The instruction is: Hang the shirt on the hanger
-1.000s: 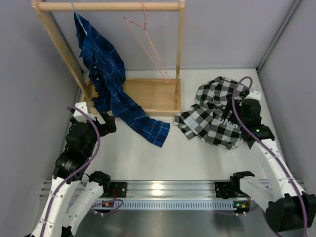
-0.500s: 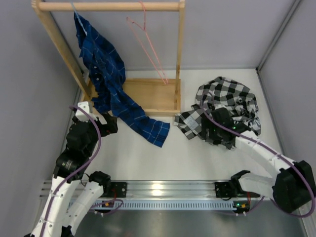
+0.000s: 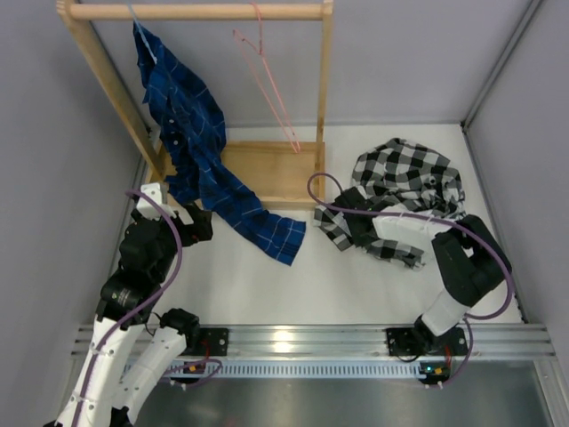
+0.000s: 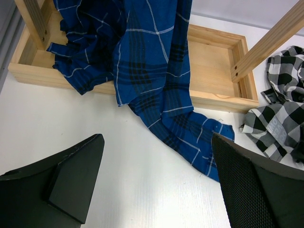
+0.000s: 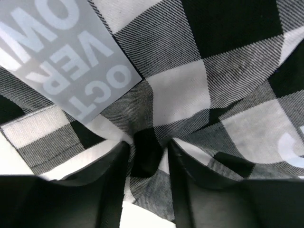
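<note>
- White tabletop (image 3: 267, 294), walled in grey, carries everything.
- The shirt (image 3: 409, 178) lies crumpled on it at about 3 o'clock in the top view. No part of it is on the hanger.
- The right tool (image 5: 148, 159) has its fingers drawn narrow on a pinched fold of the checked cloth, just below the white lettering. From above, that grip sits at the shirt's 8 o'clock edge.
- The hanger (image 3: 267, 80) hangs bare by its hook from the top rail (image 3: 196, 12) of a wooden rack, at 11 o'clock from the shirt and well apart.
- By my reading only the grasp is made. Lifting, opening the neck and threading the hanger are left.
- The rack's base is a shallow wooden tray (image 4: 213, 57). A dark blue plaid shirt (image 4: 152, 71) drapes across its left part and spills over the front edge; nothing else shows inside.
- The left tool (image 4: 156, 142) is spread wide and holds nothing, at 8 o'clock of the tray.
</note>
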